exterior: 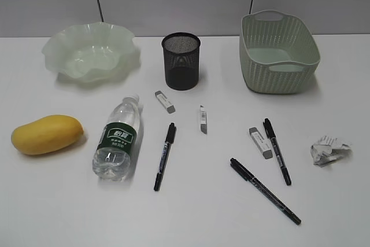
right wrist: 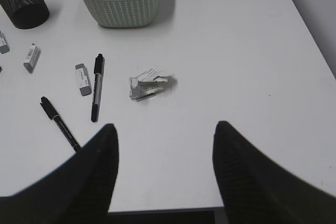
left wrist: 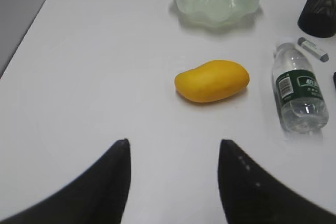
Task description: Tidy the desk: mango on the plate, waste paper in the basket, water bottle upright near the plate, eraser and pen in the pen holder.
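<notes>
white desk [exterior: 191, 212] backed by a grey wall: mango [exterior: 46, 134] lies left of the toppled water bottle [exterior: 118, 140], plate [exterior: 91, 53] behind them; waste paper [exterior: 329, 150] sits front of the basket [exterior: 278, 51]; left gripper [left wrist: 173, 179] and right gripper [right wrist: 164, 174] both spread, empty

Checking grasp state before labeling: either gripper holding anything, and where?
Nothing held. Left gripper open above bare desk, short of the mango; right gripper open, short of the waste paper.
</notes>
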{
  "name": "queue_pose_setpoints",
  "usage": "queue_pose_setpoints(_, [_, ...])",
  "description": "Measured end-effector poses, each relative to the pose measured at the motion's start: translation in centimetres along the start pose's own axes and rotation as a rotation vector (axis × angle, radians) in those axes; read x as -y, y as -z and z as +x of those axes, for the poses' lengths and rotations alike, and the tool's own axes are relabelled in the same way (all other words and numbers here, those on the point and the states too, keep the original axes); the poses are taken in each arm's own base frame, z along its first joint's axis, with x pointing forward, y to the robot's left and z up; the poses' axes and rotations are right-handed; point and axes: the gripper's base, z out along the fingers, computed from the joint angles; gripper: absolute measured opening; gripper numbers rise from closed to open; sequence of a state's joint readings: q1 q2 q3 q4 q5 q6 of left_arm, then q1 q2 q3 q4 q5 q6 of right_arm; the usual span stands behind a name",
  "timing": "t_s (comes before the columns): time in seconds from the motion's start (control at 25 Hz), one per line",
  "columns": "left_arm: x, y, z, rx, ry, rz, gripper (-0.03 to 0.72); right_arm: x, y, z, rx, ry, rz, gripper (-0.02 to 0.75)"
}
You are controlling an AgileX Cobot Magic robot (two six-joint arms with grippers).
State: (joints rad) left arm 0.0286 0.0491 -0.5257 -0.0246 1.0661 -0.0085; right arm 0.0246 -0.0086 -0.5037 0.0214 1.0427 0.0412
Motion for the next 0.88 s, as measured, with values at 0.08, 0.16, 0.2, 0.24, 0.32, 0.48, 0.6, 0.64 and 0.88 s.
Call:
queue_pose_setpoints(0.08, [-0.1,-0.3,-0.7,-0.031,-0.048,-0.009,0.409,0.0,0.0,0.0,0.000,0.000,0.000,0.459])
queue_pose_setpoints(0.16, [-0.1,-0.5,-1.9,-0.047,-0.112,-0.009,0.423,0.0,0.0,0.0,0.001,0.000,0.000,0.459])
queue_pose_setpoints(0.2, [-0.1,-0.8,-2.6,-0.062,-0.140,-0.007,0.441,0.0,0.0,0.0,0.001,0.000,0.000,0.459])
queue_pose_setpoints(0.24, [-0.1,-1.1,-3.3,-0.074,-0.159,-0.006,0.461,0.0,0.0,0.0,0.001,0.000,0.000,0.459])
queue_pose_setpoints(0.32, [0.0,-2.1,-4.5,-0.101,-0.176,-0.001,0.513,0.0,0.0,0.0,0.001,0.000,0.000,0.459])
queue_pose_setpoints(0.48, [0.3,-5.3,-6.3,-0.236,-0.317,0.070,0.566,0.0,0.0,0.0,0.001,0.000,0.000,0.459])
queue_pose_setpoints(0.6, [1.1,-7.5,-7.8,-0.314,-0.455,0.201,0.573,0.0,0.0,0.0,0.001,0.000,0.000,0.459])
queue_pose_setpoints(0.64, [1.4,-8.4,-8.3,-0.343,-0.488,0.250,0.573,0.0,0.0,0.0,0.001,0.000,0.000,0.459])
queue_pose_setpoints(0.88, [2.6,-13.9,-11.3,-0.497,-0.629,0.466,0.573,0.0,0.0,0.0,0.001,0.000,-0.001,0.459])
